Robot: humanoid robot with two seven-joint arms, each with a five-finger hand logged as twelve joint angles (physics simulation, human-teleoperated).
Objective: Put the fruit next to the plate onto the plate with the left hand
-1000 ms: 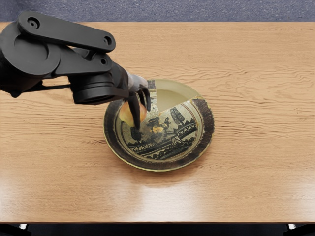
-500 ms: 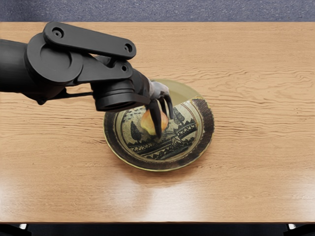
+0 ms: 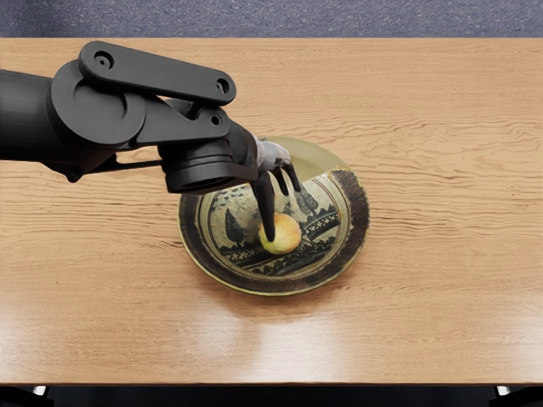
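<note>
A: How much of the job is done?

B: The fruit [image 3: 284, 235] is seen lying inside the plate [image 3: 356, 222], near its middle, so the placing is judged done. The left hand [image 3: 273, 174] is poised over the plate's middle, its fingers [image 3: 266, 212] spread apart and clamped on nothing. One fingertip is seen at the fruit's edge, and contact cannot be ruled out.

A: What is left, and is anything in the way?

B: Only a lift of the hand clear of the plate is thought to be left. No obstacle is seen on the tabletop [image 3: 441, 127] around the plate.

The round yellow fruit [image 3: 284, 234] shows an orange blush. The olive-gold ceramic plate [image 3: 360, 222] carries black painted figures and a dark-brown rim.
</note>
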